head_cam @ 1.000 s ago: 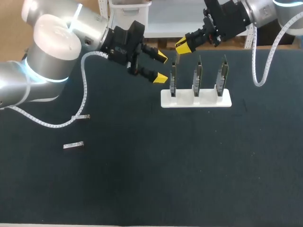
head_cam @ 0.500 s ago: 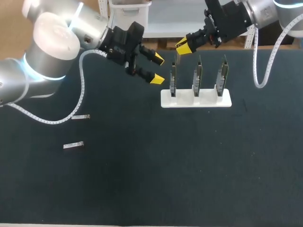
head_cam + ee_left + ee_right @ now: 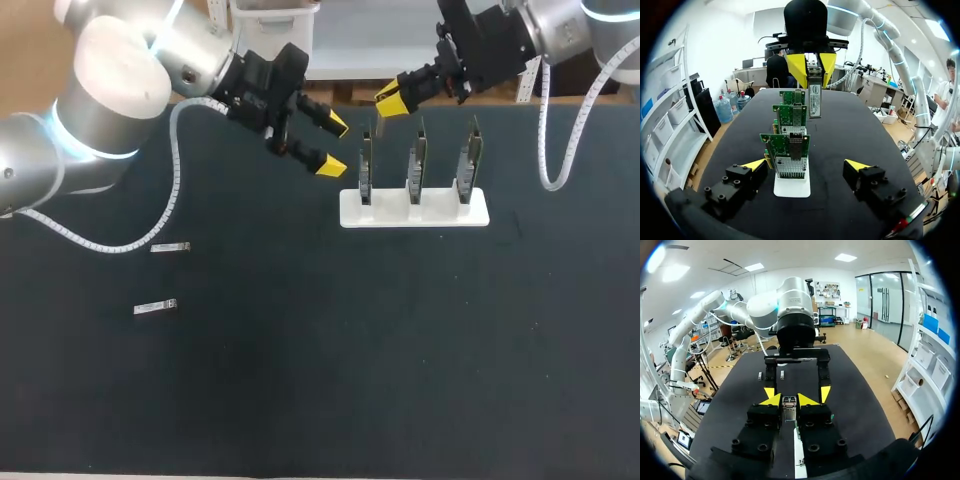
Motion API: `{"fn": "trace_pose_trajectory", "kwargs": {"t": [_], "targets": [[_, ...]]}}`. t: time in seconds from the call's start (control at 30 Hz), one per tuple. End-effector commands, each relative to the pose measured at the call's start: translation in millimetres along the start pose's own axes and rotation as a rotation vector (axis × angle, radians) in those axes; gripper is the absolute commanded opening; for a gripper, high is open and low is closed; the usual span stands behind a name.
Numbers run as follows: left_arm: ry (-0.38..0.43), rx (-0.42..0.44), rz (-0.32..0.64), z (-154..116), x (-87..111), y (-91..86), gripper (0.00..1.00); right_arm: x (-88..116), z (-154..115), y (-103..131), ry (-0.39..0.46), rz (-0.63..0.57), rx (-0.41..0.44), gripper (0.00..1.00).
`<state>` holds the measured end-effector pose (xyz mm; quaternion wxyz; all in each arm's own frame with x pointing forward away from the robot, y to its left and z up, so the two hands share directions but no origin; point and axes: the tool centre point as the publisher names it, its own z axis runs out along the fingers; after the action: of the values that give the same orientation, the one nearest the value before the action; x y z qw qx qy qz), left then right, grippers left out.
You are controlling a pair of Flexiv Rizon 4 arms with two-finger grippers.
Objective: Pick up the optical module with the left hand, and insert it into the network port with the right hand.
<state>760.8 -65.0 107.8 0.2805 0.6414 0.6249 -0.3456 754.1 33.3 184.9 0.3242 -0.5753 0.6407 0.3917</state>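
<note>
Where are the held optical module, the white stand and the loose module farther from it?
held optical module (image 3: 814, 95), left wrist view, its labelled face
white stand (image 3: 441, 212), head view, its bare base
farther loose module (image 3: 156, 308), head view, its middle

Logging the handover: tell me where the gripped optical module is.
In the head view's far middle, the optical module hangs between the right gripper's yellow tips, raised near the row of green cards in the white stand.

Site type: robotics lab, electronics test bench. Evidence: 2 industrial arms, left arm (image 3: 110, 90) upper left of frame, right arm (image 3: 560, 25) upper right; black-matted table (image 3: 300, 400); white fixture (image 3: 414, 212) w/ 3 upright network cards (image 3: 414, 165), centre-right; loose optical module (image 3: 156, 307) on mat, mid left.
</note>
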Motion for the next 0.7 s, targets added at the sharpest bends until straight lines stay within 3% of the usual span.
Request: {"fn": "trace_pose_trajectory", "kwargs": {"t": [0.03, 0.7], "targets": [[0.008, 0.017, -0.003, 3.0, -1.7, 8.2, 1.0, 0.8, -1.9, 2.3, -0.005, -0.002, 0.007, 0.0], [0.02, 0.034, 0.005, 9.0, -3.0, 7.9, 1.0, 0.5, -2.1, 0.3, -0.003, -0.004, 0.009, 0.0]]}}
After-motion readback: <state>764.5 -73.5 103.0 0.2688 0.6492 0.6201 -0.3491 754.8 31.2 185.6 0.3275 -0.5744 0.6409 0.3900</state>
